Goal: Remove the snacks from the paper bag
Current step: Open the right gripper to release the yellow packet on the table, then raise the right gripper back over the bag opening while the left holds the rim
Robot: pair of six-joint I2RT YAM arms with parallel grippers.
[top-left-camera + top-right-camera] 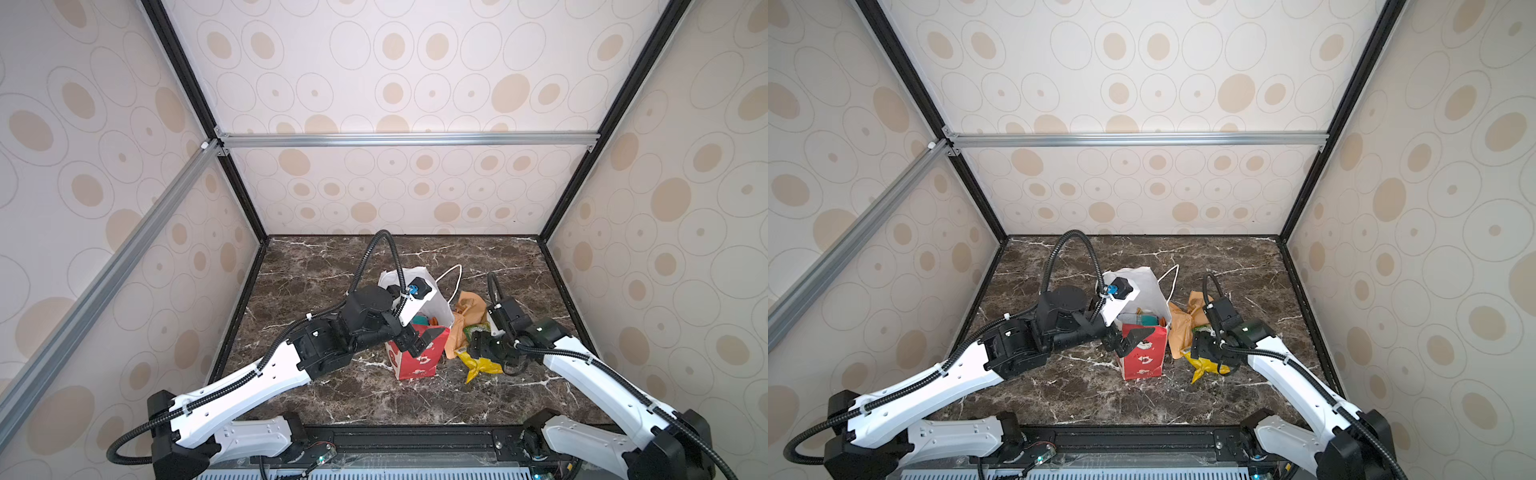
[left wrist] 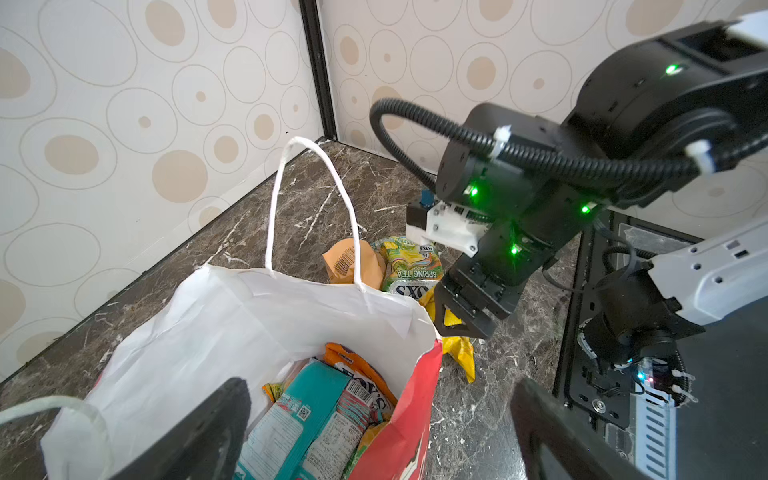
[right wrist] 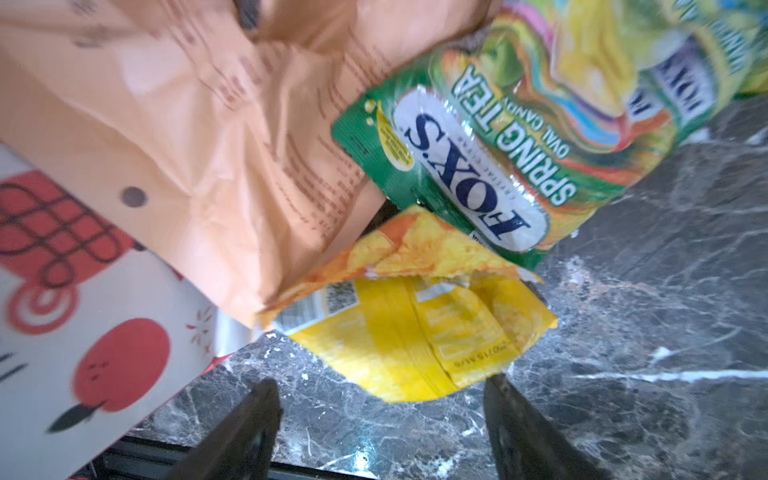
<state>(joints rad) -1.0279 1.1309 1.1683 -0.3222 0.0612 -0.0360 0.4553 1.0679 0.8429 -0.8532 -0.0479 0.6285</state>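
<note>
Your left fingers [image 2: 216, 424] stand spread over the paper bag [image 2: 232, 324], teal packet [image 2: 307, 399] and orange packet [image 2: 357, 365] inside. Your right fingers [image 3: 249, 432], spread and empty, face the yellow packet [image 3: 415, 332] on the worktop [image 3: 644, 332], its corner overlapping the tan pouch [image 3: 187, 124].

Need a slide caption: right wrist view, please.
Right gripper, jaws open, facing yellow packet, tan pouch and green FOX'S packet beside the paper bag.

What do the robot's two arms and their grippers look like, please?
The left arm and right arm have white moulded shells and black joint housings. Ribbed black cable conduit, held by white zip ties, runs along each. Small green lights dot the right wrist. The left gripper and right gripper are black, with flat tapering fingers.
</note>
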